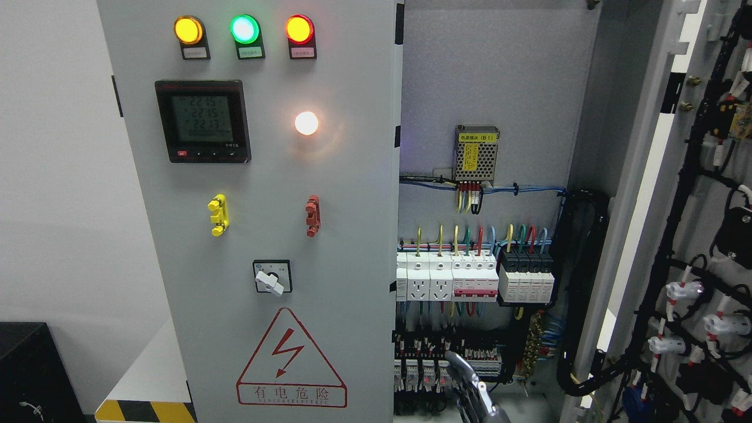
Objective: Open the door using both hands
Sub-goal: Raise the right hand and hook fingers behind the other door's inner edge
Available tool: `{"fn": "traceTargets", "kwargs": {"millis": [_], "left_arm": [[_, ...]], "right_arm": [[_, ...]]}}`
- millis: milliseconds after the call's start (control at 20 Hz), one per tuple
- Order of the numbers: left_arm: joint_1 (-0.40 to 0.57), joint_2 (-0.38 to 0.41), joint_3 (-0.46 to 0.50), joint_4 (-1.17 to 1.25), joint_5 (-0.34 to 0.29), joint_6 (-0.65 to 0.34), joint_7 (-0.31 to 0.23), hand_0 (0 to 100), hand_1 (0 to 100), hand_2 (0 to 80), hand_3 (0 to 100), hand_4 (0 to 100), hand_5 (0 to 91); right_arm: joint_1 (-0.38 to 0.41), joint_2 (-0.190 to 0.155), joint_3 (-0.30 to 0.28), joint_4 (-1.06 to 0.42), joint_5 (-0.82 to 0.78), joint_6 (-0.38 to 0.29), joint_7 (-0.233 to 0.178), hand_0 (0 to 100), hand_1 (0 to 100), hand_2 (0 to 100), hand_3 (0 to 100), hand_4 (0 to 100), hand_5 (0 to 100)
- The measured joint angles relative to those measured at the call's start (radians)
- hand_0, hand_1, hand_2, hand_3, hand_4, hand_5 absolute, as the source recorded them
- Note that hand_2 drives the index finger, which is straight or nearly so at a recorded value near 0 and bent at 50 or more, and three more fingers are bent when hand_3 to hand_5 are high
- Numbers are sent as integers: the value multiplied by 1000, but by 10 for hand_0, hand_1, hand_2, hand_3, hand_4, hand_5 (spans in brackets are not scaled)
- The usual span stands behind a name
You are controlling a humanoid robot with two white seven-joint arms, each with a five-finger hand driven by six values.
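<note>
A grey electrical cabinet fills the head view. Its left door (352,264) is closed and carries three lit lamps (244,29), a digital meter (202,120), a rotary switch (271,277) and a red warning triangle (291,358). The right door (637,176) stands swung open to the right, its inner side with black wiring (687,194) facing me. My right hand (470,390) rises from the bottom edge in front of the open compartment, just right of the left door's edge, touching neither door. The left arm is out of view.
Inside the open compartment are a power module (476,154), white breakers (446,279), black breakers (526,276) and terminal rows (446,352). A black box (29,370) and a yellow-black striped edge (144,411) sit at the lower left, by a white wall (53,176).
</note>
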Motion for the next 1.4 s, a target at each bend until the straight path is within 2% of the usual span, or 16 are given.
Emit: {"fn": "traceTargets", "kwargs": {"millis": [351, 651, 1002, 1403], "left_arm": [[0, -1, -2, -3, 0, -3, 0, 0, 0, 0, 0, 0, 0], [0, -2, -3, -4, 0, 1, 0, 0, 0, 0, 0, 0, 0], [0, -2, -4, -5, 0, 1, 0, 0, 0, 0, 0, 0, 0], [0, -2, -4, -5, 0, 2, 0, 0, 0, 0, 0, 0, 0]], "right_arm": [[-216, 19, -2, 84, 0, 19, 2, 0, 0, 0, 0, 0, 0], [-354, 37, -18, 204, -1, 27, 6, 0, 0, 0, 0, 0, 0], [-460, 48, -32, 325, -48, 115, 13, 0, 0, 0, 0, 0, 0], [-520, 51, -40, 409, -123, 175, 19, 0, 0, 0, 0, 0, 0]]}}
